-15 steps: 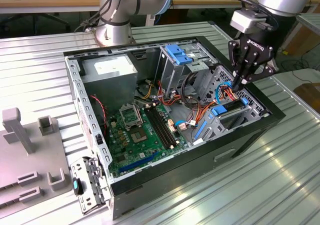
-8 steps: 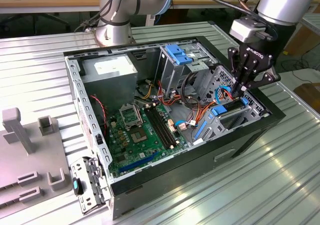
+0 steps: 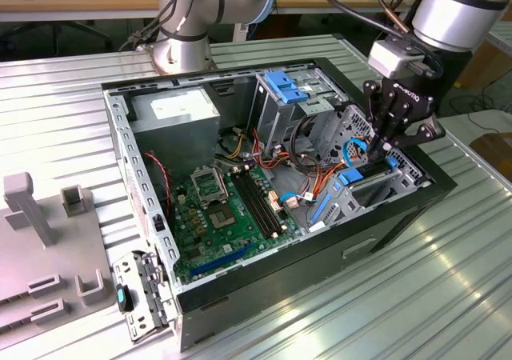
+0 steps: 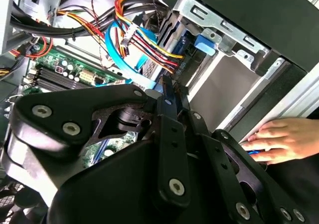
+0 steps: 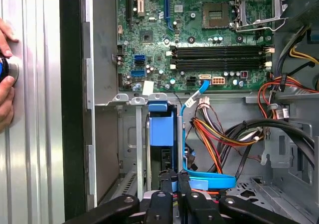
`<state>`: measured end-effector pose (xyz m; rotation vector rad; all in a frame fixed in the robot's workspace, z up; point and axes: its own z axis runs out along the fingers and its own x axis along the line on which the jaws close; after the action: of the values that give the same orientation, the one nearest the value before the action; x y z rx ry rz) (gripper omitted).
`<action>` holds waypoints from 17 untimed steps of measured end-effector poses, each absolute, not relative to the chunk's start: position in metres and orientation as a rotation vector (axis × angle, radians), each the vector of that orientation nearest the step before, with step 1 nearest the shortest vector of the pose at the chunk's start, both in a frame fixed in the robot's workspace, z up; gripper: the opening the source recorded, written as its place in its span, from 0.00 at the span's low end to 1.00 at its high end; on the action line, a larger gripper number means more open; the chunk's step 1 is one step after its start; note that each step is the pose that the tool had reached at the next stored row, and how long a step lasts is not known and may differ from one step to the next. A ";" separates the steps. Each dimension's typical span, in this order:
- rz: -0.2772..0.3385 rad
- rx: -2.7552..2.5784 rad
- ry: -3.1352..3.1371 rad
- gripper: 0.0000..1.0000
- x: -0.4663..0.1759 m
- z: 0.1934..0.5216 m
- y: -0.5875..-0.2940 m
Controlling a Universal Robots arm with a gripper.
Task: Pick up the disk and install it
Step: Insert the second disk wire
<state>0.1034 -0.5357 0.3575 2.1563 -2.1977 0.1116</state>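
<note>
The disk [image 5: 162, 127] stands edge-on in a bay slot at the case's front corner, its blue carrier toward the motherboard. In the exterior view the disk [image 3: 364, 178] lies in the bay on that view's right, with a blue tab showing. My gripper [image 5: 173, 176] is directly over the disk's outer edge, its fingers closed on something thin and their tips at that edge. From the exterior, the gripper [image 3: 379, 148] points down into the bay. The gripper is nearly shut, most likely on the disk's edge.
Blue and coloured cables [image 5: 219, 134] crowd beside the bay. The green motherboard [image 3: 224, 208], a grey power-supply box [image 3: 176, 112] and an empty blue bracket [image 3: 286, 84] sit inside the open case. A person's hand [image 4: 284, 139] rests on the table outside the case. Grey fixtures [image 3: 48, 248] stand on the exterior view's left.
</note>
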 end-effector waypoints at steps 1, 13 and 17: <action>0.112 2.157 -2.198 0.16 0.103 0.357 -0.536; 0.097 2.171 -2.212 0.16 0.102 0.351 -0.543; 0.094 2.173 -2.214 0.16 0.102 0.349 -0.543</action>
<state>0.1019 -0.5429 0.3488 2.1728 -2.2138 0.0940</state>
